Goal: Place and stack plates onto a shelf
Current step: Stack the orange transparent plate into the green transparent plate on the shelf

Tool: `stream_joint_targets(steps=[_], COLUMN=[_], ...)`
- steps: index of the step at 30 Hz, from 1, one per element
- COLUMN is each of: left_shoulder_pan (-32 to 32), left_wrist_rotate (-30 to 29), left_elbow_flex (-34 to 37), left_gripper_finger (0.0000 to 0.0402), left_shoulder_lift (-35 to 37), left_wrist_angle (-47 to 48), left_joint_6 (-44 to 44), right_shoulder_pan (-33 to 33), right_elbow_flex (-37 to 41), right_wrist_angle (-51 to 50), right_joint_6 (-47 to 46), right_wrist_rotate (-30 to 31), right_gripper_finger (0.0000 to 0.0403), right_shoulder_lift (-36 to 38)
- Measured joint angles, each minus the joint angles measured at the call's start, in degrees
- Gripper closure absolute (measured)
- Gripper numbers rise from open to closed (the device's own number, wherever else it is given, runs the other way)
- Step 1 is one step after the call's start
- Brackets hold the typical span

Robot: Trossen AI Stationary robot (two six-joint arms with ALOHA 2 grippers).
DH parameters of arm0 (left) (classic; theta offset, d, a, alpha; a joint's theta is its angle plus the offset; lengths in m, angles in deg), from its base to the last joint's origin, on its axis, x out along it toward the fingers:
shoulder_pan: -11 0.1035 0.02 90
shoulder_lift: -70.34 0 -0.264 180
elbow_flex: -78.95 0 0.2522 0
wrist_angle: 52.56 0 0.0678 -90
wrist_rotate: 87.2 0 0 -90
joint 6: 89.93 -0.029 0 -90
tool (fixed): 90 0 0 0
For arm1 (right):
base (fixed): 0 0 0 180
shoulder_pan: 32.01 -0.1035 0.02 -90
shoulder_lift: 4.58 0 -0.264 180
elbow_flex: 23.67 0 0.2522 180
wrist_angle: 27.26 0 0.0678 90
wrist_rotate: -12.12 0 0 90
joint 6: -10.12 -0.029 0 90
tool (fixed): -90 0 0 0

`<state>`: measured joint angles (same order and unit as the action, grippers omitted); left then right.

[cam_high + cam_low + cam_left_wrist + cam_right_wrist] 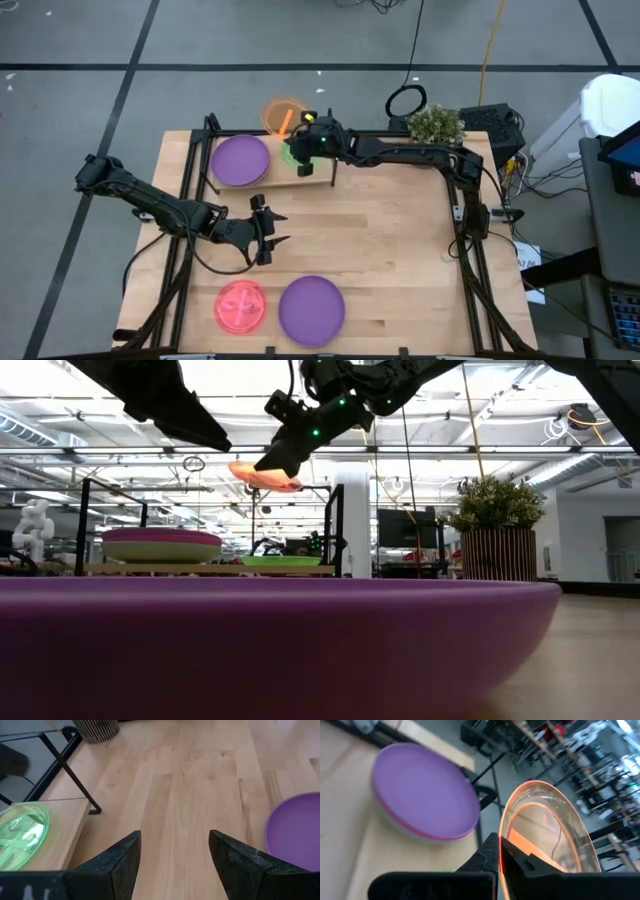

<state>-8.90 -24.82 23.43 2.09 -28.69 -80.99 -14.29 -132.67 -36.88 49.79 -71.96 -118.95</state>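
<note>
Shelf (262, 183) has a purple-topped stack (241, 160) and a green plate (296, 156). Right gripper (308, 128), clamped on an orange plate (282, 115), hangs above the shelf. Left gripper (268, 230) part open, empty, mid-table. Pink plate (240, 306) & purple plate (311, 310) left near the front edge.

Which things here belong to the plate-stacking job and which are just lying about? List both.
Job:
- shelf
- purple plate stack on shelf
- neon green plate on shelf
- orange plate held by the right pincer
- pink-red plate on the table
- purple plate on the table
- left pincer, open

Lying about:
- potted plant
- cable coil
</note>
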Motion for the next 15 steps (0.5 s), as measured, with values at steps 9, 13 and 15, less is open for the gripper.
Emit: stream_joint_targets(steps=[9,13,15], left_shoulder_pan=[0.00,-0.09,-0.09], left_wrist_rotate=[0.02,0.02,0.02], left_elbow_flex=[0.00,0.00,0.00], left_gripper_finger=[0.0165,0.0165,0.0165], left_shoulder_lift=[-0.01,-0.01,0.00], left_wrist_angle=[-0.07,-0.09,-0.07], left_joint_6=[-0.95,-0.96,-0.97], right_shoulder_pan=[-0.14,-0.38,-0.40], right_elbow_flex=[2.81,3.93,4.98], right_wrist_angle=[-4.58,-6.32,-6.10], right_joint_6=[-3.66,-4.43,-4.75], right_wrist_rotate=[1.76,1.69,1.49], right_gripper_finger=[0.0403,0.0403,0.0403], right_shoulder_lift=[0.00,0.00,0.00])
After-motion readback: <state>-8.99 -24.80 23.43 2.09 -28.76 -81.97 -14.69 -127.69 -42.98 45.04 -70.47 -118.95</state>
